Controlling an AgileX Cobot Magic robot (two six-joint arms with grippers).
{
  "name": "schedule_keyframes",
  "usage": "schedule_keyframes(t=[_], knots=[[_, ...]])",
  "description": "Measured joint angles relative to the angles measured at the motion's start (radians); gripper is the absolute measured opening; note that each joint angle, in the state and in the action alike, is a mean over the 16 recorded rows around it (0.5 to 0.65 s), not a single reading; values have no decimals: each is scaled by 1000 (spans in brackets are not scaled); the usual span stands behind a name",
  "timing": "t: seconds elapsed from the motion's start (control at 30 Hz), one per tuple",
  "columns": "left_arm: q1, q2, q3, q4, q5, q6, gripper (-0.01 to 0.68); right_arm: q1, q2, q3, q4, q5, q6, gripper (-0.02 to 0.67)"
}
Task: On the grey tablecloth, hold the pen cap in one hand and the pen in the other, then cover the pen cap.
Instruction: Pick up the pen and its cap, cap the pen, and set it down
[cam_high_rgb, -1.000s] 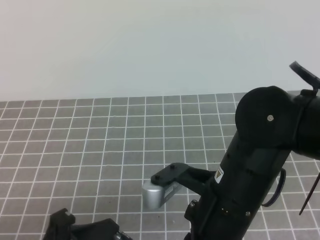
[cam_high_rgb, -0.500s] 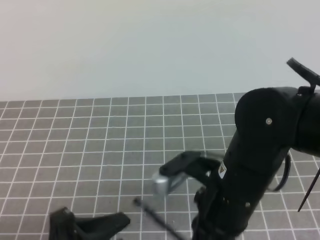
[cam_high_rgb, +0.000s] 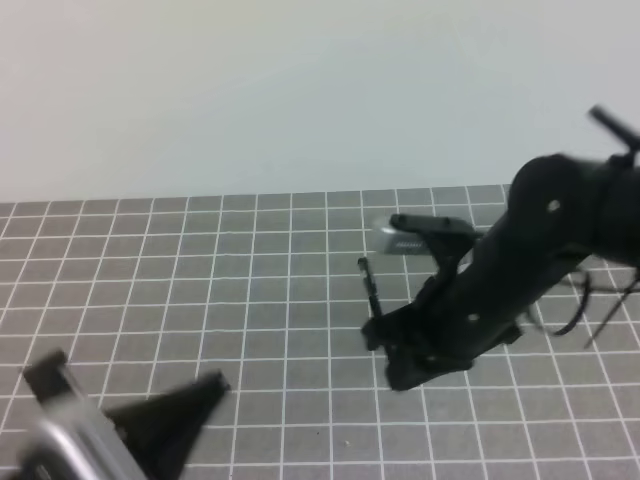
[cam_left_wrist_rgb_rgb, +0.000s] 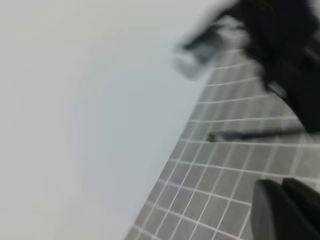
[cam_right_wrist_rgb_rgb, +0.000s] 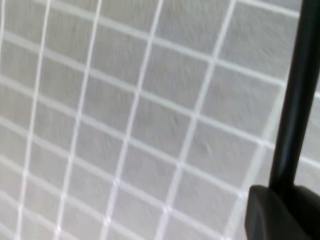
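the grey tablecloth (cam_high_rgb: 200, 290) covers the surface up to a pale wall. the right arm (cam_high_rgb: 520, 270) reaches in from the right edge, and its tool (cam_high_rgb: 385, 335) grips the lower end of the pen (cam_high_rgb: 370, 285), which stands nearly upright above the cloth. the left tool (cam_high_rgb: 175, 415) sits at the bottom left, blurred, its dark fingers tapering to a point.
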Motion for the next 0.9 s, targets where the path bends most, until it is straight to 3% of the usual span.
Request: schedule_keyframes(t=[0.33,0.7,0.9], knots=[[0,0,-51,-355,-33,120,2,-36,158,0,69,-132,106,64],[0,0,-56,-395,-40,165,1,-38,216,0,64,-121,118,68],[0,0,-57,-398,-43,168,0,-39,218,0,70,-118,116,110]])
